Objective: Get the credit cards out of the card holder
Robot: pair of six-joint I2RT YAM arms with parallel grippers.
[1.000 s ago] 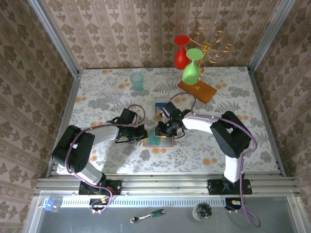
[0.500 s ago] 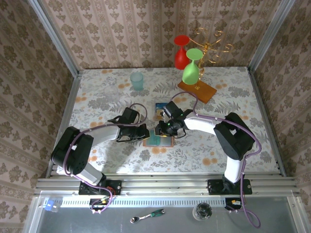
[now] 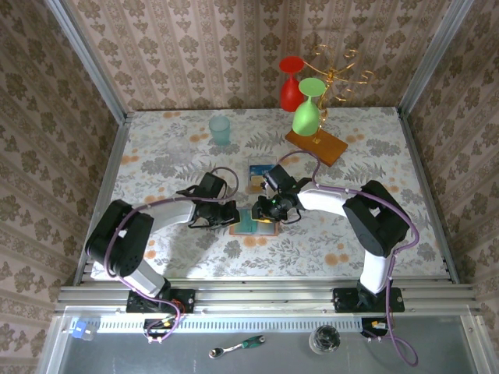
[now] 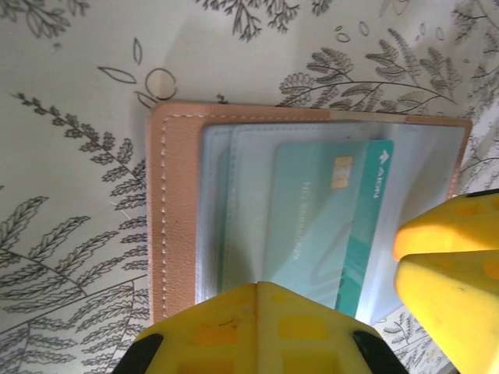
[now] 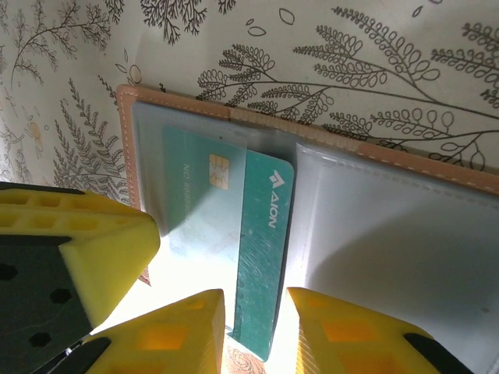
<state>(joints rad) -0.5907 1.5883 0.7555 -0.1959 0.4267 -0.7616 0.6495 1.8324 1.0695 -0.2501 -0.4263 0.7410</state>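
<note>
Both hands meet over the open card holder (image 5: 390, 257), which lies flat on the flower-patterned desk (image 3: 156, 156). 1 teal card (image 5: 265, 257) sits in the clear sleeve of the holder's leaf nearest the left hand (image 4: 257, 304), its long axis running parallel to the holder's fold and pointing toward the right hand (image 5: 256, 302), with a darker uncovered strip along the long edge that faces the fold. The left hand is clenched, its joined tip resting at the outer corner of that leaf, apparently pinning the holder down. The right hand is part-released: its 2 fingers (image 5: 343, 327) stand apart, 1 over the sleeve and 1 over the holder's bare other leaf, and the card's uncovered corner lies in the gap between them; no pinch on the card is visible. The coming pull looks to turn on that alignment: the right hand is the nearer to the card's free end and would have to slide it clear of the sleeve while the left steadies the leather. The right wrist view makes the gap and the exposed strip plain, detail too small to tell from above; the top view adds a loose blue card (image 3: 259, 177) on the desk just beyond the holder's far edge, seemingly 1 already removed.
</note>
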